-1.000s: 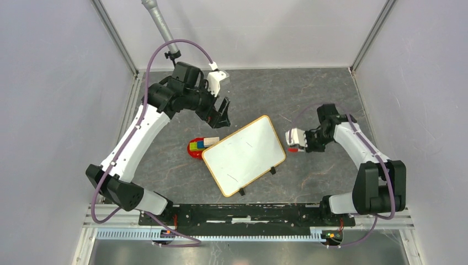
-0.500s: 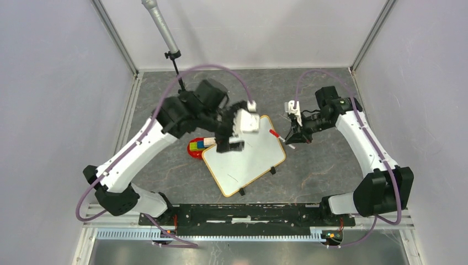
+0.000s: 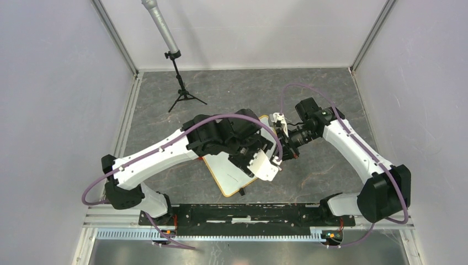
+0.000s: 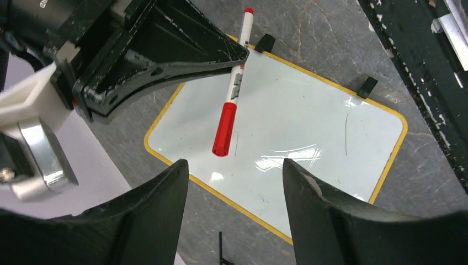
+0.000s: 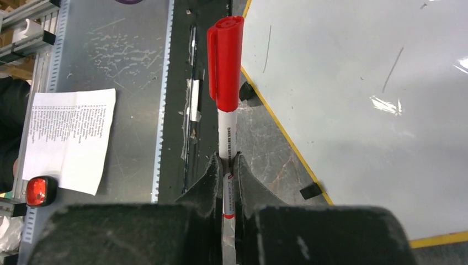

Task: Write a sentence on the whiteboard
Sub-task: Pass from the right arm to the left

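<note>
The whiteboard (image 4: pixel 309 127) lies flat on the grey table, white with a yellow-orange frame. In the top view my left arm covers most of the whiteboard (image 3: pixel 222 172). No sentence shows on it, only a few faint thin marks. My right gripper (image 5: pixel 227 161) is shut on the white barrel of a red-capped marker (image 5: pixel 225 61), which it holds over the board's edge. In the left wrist view the marker (image 4: pixel 232 88) hangs above the board, red cap toward me. My left gripper (image 4: pixel 234 187) is open just short of the cap, with nothing between its fingers.
A microphone stand on a small tripod (image 3: pixel 179 91) stands at the back left. A black rail (image 3: pixel 243 212) runs along the near edge. Beyond it, a printed sheet (image 5: pixel 69 138) lies on the metal bench. The right gripper (image 3: pixel 289 148) hovers by the board's right corner.
My left arm has swung from the back left across the board to face the marker, its jaws narrowing. My right gripper has carried the marker left, to the board's right corner.
</note>
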Controlling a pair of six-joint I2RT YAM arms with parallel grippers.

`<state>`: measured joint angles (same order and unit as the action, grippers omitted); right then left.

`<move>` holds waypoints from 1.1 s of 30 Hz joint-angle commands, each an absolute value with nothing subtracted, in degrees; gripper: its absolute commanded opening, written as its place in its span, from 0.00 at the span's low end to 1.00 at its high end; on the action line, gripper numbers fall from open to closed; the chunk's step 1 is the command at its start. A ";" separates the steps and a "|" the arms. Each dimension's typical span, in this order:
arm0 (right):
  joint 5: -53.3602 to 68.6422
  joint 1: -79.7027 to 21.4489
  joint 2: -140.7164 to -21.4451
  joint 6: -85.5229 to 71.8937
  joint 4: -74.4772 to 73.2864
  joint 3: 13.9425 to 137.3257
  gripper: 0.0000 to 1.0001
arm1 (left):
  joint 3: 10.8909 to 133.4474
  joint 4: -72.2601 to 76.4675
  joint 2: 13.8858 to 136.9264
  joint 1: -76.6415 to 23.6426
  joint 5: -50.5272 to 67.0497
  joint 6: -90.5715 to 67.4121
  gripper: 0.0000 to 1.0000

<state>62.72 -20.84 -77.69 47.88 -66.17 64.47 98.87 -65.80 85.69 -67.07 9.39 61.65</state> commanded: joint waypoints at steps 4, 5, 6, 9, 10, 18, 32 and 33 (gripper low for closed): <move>66.16 -23.62 -74.25 41.07 -61.29 62.89 0.00 | 98.54 -64.29 87.92 -69.77 3.20 68.37 0.66; 66.26 -23.93 -74.25 40.65 -61.09 63.00 0.00 | 98.44 -64.25 88.25 -70.02 2.84 68.50 0.66; 66.30 -24.12 -74.10 40.46 -61.07 63.09 0.00 | 98.29 -64.37 88.45 -70.35 2.52 68.55 0.64; 66.58 -24.68 -74.05 39.70 -60.82 63.35 0.00 | 96.86 -64.25 88.60 -71.03 1.40 69.31 0.62; 66.54 -24.99 -73.97 39.43 -60.61 63.45 0.00 | 96.48 -64.25 88.72 -71.15 1.02 69.58 0.60; 66.42 -26.54 -73.04 36.01 -57.94 64.05 0.00 | 94.84 -64.20 89.19 -71.24 -1.34 68.64 0.34; 67.99 -16.61 -67.25 5.59 -23.93 66.38 0.71 | 93.86 -60.63 82.30 -58.65 17.94 38.58 0.02; 67.15 -15.82 -65.93 1.29 -19.28 65.23 0.72 | 93.27 -59.18 81.65 -56.76 20.56 35.67 0.02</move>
<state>66.11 -19.31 -71.13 20.64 -42.76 66.43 93.36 -63.66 85.67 -63.44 9.28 50.83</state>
